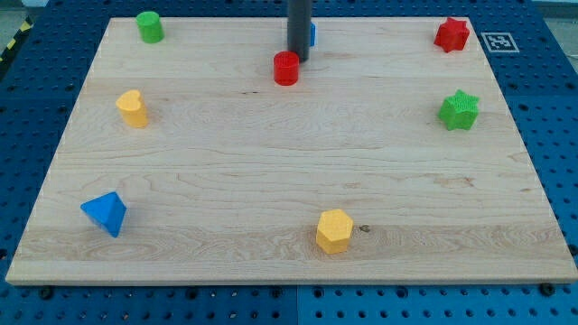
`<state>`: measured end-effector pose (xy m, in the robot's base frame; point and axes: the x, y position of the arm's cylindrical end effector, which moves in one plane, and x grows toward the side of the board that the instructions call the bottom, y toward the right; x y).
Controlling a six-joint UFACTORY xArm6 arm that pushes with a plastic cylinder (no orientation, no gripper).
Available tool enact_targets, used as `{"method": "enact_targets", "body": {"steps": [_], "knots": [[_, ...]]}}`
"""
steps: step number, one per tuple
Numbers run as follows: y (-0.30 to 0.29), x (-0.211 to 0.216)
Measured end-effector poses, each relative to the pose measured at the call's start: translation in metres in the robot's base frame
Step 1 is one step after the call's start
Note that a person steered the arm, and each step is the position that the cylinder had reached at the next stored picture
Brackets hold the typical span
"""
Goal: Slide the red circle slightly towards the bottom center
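Observation:
The red circle (286, 68) is a short red cylinder near the top centre of the wooden board (289, 181). My rod comes down from the view's top edge and my tip (298, 59) rests just above and to the right of the red circle, close to it or touching it. A blue block (312, 34) is mostly hidden behind the rod, its shape unclear.
A green cylinder (150, 26) is at top left, a red star (452, 34) at top right, a green star (459, 110) on the right, a yellow block (133, 107) on the left, a blue triangle (106, 213) at bottom left, a yellow hexagon (333, 230) at bottom centre.

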<state>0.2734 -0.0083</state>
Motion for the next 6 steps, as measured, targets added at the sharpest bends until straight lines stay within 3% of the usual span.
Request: {"method": "enact_targets", "body": {"steps": [1, 3, 6], "knots": [[-0.046, -0.015], [0.000, 0.017], [0.000, 0.032]]}}
